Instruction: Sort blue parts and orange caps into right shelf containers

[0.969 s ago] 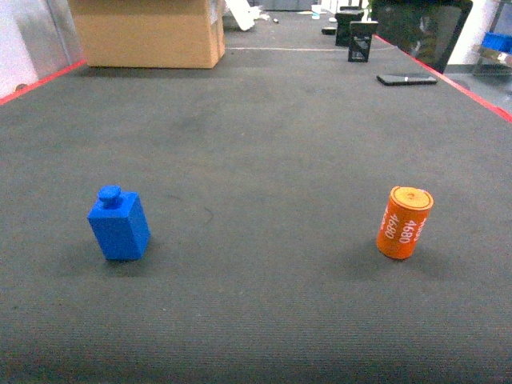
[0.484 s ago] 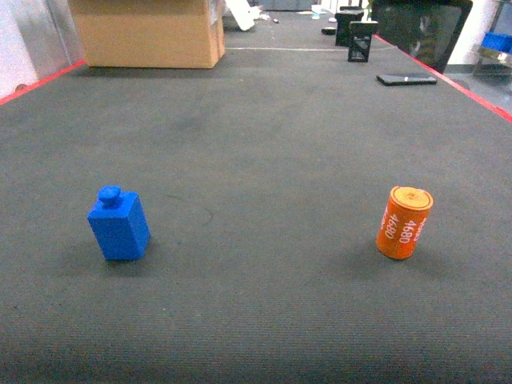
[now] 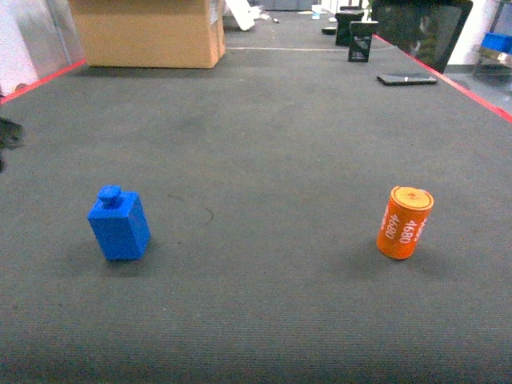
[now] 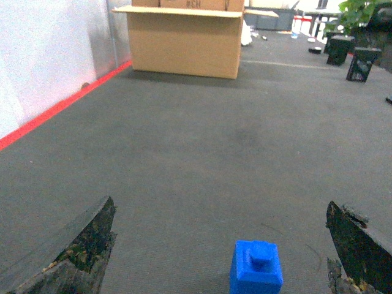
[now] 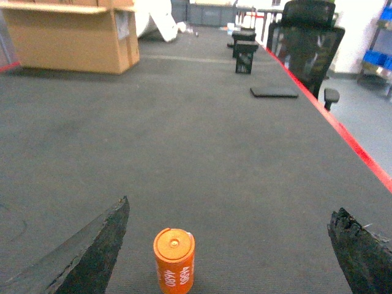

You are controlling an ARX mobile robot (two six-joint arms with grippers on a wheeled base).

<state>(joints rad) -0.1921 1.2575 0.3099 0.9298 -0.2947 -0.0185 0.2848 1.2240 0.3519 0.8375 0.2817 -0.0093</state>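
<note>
The blue part [image 3: 119, 225] stands upright on the left of the dark counter [image 3: 264, 160], its round knob on top, well apart from the orange cap [image 3: 405, 222] on the right. That wide spacing looks meant to give each arm its own piece without the two crossing.

In the left wrist view the left hand [image 4: 226, 245] is spread wide, one dark finger [image 4: 79, 251] at the lower left and the other at the lower right, with the blue part low between them but nearer the right one. Nothing is gripped, and the part sits ahead of the fingers, not yet inside them. From the head camera only a dark sliver at the far left edge shows, probably that arm coming in low and level.

The right hand [image 5: 236, 245] is posed the same way: fingers far apart, empty, aimed along the counter. The orange cap stands on end, white digits running down its side, just beside the left finger and off centre, so I would judge the hand needs a shift before closing.

Blue crates on a right shelf can be made out here; a cardboard box [image 3: 148, 32] sits at the far left end
</note>
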